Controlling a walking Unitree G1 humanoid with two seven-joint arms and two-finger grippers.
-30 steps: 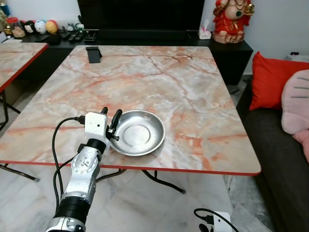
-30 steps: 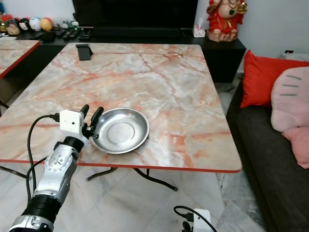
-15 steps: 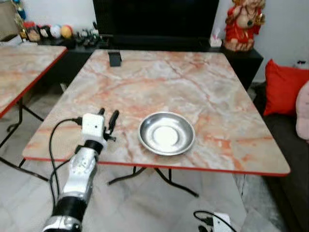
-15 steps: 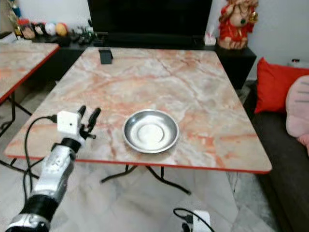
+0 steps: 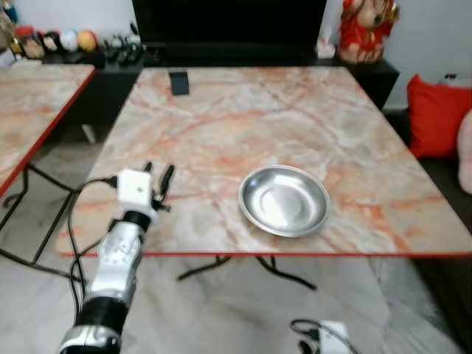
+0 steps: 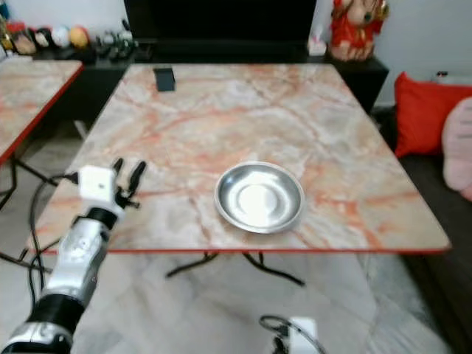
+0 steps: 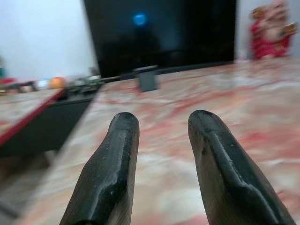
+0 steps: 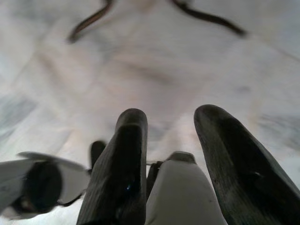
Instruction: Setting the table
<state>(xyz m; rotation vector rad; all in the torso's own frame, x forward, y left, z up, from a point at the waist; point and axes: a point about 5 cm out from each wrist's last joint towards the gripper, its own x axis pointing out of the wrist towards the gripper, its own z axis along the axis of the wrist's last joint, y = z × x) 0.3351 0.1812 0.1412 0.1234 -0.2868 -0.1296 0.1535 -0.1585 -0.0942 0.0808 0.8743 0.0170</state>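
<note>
A shallow steel bowl (image 5: 285,200) sits near the front edge of the marble-patterned table (image 5: 251,118). My left gripper (image 5: 158,177) is open and empty over the table's front left part, well to the left of the bowl and apart from it. In the left wrist view its two black fingers (image 7: 115,164) stand apart above the tabletop. My right gripper (image 8: 168,140) hangs open over the pale floor, holding nothing.
A small black stand (image 5: 178,82) sits at the table's far left. A second marble table (image 5: 29,96) is on the left, a dark cabinet with a TV (image 5: 228,29) and a red figurine (image 5: 366,29) behind, red cushions (image 5: 435,114) on the right. The white cabled device (image 5: 328,335) above the floor is my right gripper.
My left gripper has let go of the bowl's rim and drawn away to the left, and the bowl rests alone. The camera has shifted, so the whole scene sits further right.
</note>
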